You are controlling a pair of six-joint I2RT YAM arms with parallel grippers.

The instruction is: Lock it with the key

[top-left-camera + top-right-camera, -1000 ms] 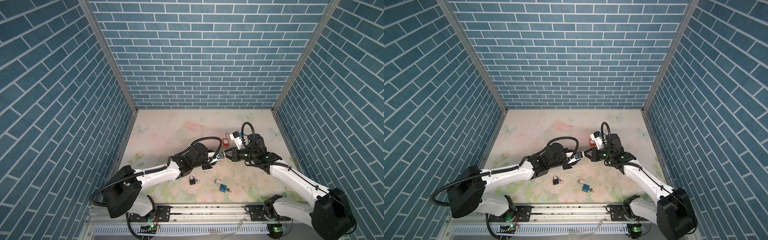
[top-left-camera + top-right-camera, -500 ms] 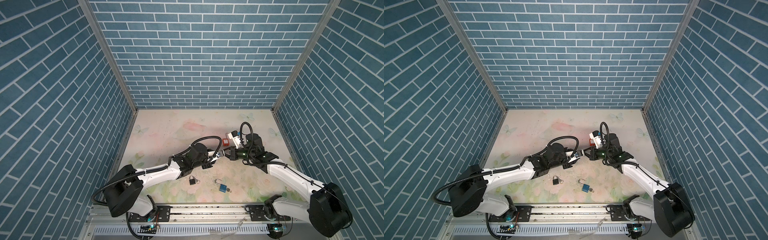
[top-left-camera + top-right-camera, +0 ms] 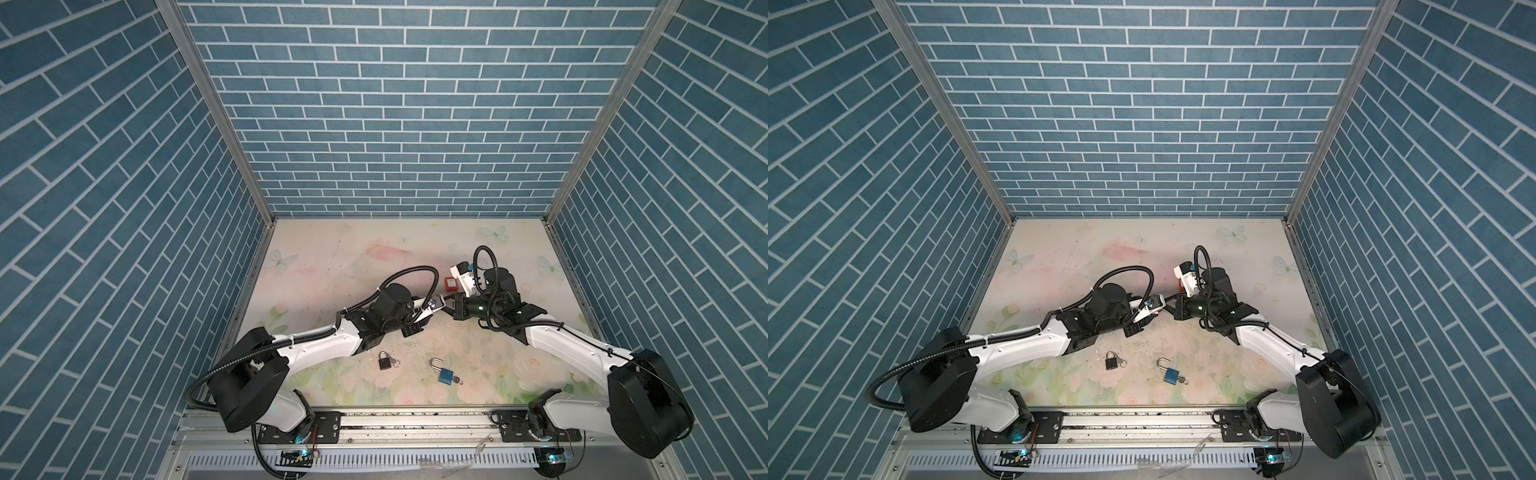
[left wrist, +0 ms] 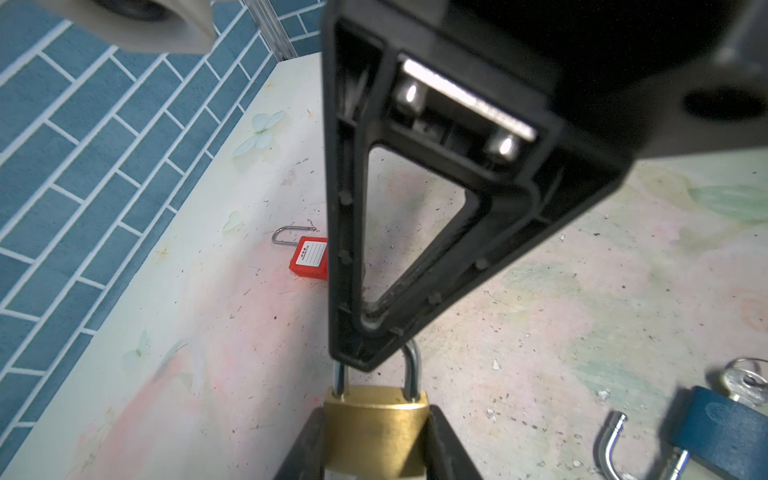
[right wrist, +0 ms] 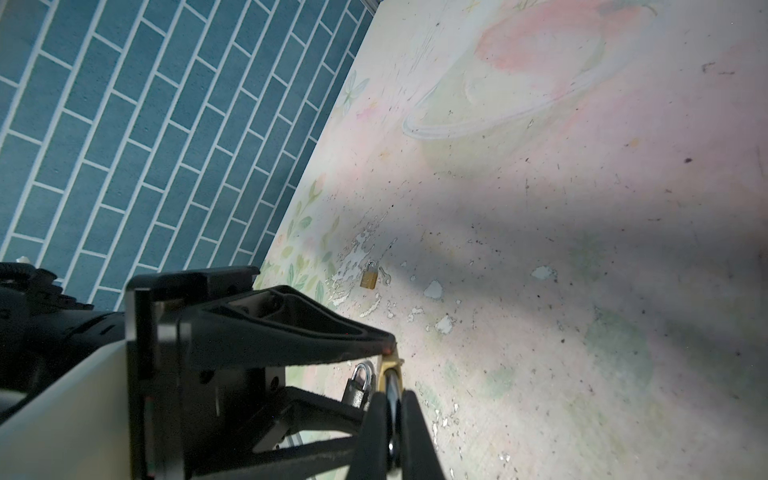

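1. L fingers (image 4: 301,453) clamped on both sides of the brass padlock (image 4: 376,432) body, holding it up off the worktop (image 3: 332,257), nr the middle.
2. R fingers (image 4: 345,249) pinched tight together on top of its shackle (image 4: 411,370); both shackle legs run into the body.
3. Keyhole end of the held lock is out of frame, can't tell what's there.
4. Arms meet tip to tip in both top views; held lock too small to make out there.
5. Red padlock (image 3: 451,284) flat on worktop just behind R wrist.
6. Blue padlock (image 3: 445,375) nr front edge, shackle swung open, key (image 3: 457,379) at its base.
7. Black padlock (image 3: 384,361) left of the blue one, well apart.
8. Second brass padlock (image 5: 369,276) lies flat, seen only in R wrist view.
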